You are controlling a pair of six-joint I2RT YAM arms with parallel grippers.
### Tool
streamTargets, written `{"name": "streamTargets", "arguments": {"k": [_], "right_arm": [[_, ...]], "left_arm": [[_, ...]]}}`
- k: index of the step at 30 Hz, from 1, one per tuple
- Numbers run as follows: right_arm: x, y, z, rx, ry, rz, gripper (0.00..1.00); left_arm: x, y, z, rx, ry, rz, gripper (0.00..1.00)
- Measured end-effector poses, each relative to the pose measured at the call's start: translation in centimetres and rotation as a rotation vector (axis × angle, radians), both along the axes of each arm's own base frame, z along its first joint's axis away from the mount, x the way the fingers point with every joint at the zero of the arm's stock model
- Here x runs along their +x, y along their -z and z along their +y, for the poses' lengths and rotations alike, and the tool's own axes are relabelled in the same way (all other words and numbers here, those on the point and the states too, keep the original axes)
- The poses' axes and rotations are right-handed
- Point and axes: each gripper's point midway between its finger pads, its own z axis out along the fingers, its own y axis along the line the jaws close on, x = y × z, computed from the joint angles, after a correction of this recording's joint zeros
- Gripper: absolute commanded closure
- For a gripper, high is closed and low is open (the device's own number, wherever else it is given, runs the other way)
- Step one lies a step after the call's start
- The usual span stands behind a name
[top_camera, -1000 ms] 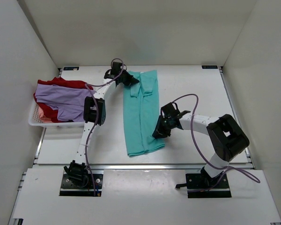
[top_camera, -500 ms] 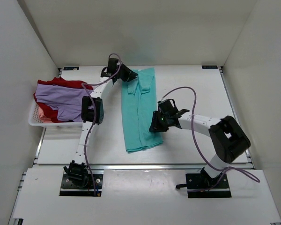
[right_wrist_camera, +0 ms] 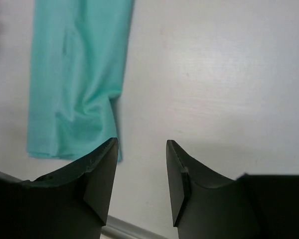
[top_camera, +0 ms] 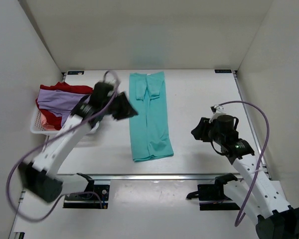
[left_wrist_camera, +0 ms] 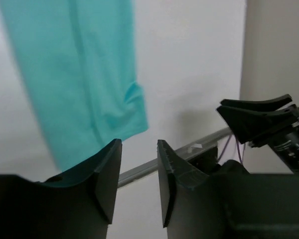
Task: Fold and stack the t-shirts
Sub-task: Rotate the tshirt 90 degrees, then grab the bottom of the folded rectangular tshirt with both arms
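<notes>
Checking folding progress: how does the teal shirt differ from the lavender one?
The teal t-shirt lies flat on the table, folded into a long narrow strip; the lavender t-shirt is bunched up over the white basket. The teal one lies alone; the lavender one rests on a red t-shirt. Both are plain-coloured cloth.

White lattice basket (top_camera: pixel 36 128) — left edge of white table (top_camera: pixel 199 99).

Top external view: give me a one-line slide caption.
Left fingers and right fingers open, flanking a teal t-shirt folded lengthwise; purple t-shirt and red t-shirt heaped on the basket.
</notes>
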Motion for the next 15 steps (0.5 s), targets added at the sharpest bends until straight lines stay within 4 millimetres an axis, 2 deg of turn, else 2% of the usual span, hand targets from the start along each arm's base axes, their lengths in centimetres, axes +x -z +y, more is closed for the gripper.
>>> {"name": "streamTargets", "arguments": {"k": [1, 3, 5, 8, 10, 15], "right_arm": [[-0.3, 1.1, -0.3, -0.003, 0.005, 0.033, 0.58], [-1.4, 3.7, -0.2, -0.009, -0.011, 0.133, 0.57], [-2.6, 6.3, 0.9, -0.009, -0.052, 0.241, 0.56], [-4.6, 9.2, 2.7, -0.005, -0.118, 0.367, 0.54], [-5.7, 10.4, 3.8, 0.006, -0.155, 0.425, 0.54], [-6.5, 11.9, 6.1, 0.038, -0.202, 0.499, 0.52]], "left_arm": [[-2.5, 1.6, 2.4, 0.001, -0.038, 0.020, 0.51], [-5.7, 5.8, 6.0, 0.032, -0.128, 0.078, 0.50], [-8.5, 11.4, 7.0, 0.091, -0.142, 0.198, 0.49], [-11.7, 17.9, 7.9, 0.178, -0.143, 0.368, 0.47], [-13.2, 20.0, 8.4, 0.205, -0.151, 0.427, 0.46], [-13.4, 21.7, 7.6, 0.185, -0.157, 0.433, 0.43]]}}
